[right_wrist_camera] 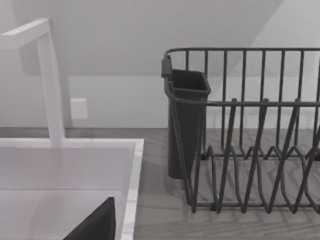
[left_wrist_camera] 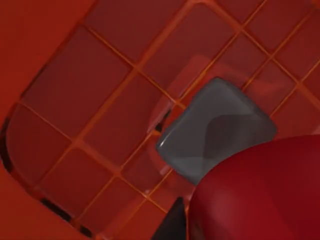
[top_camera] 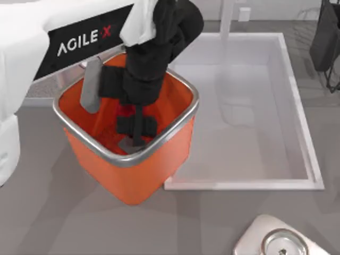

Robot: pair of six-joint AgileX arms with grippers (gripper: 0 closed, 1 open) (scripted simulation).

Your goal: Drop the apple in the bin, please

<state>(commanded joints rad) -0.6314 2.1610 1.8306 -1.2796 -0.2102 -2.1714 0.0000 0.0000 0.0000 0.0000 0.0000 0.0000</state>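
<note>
The orange bin [top_camera: 175, 143] with its silver rim stands at the table's left-centre. My left gripper [top_camera: 133, 139] reaches down inside it, shut on the deep-red apple [top_camera: 126, 110], of which a small patch shows between the black fingers. In the left wrist view the apple [left_wrist_camera: 260, 195] looms close, one black fingertip [left_wrist_camera: 215, 130] beside it, above the bin's gridded bottom [left_wrist_camera: 100, 115]. A dark wedge of my right gripper [right_wrist_camera: 95, 227] sits over the sink's corner.
A white sink basin [top_camera: 297, 106] with a faucet [top_camera: 228, 21] lies right of the bin, touching its side. A dark wire dish rack [right_wrist_camera: 250, 140] with a cutlery cup stands at the back right. A silver round-topped object [top_camera: 281, 241] sits at the front right.
</note>
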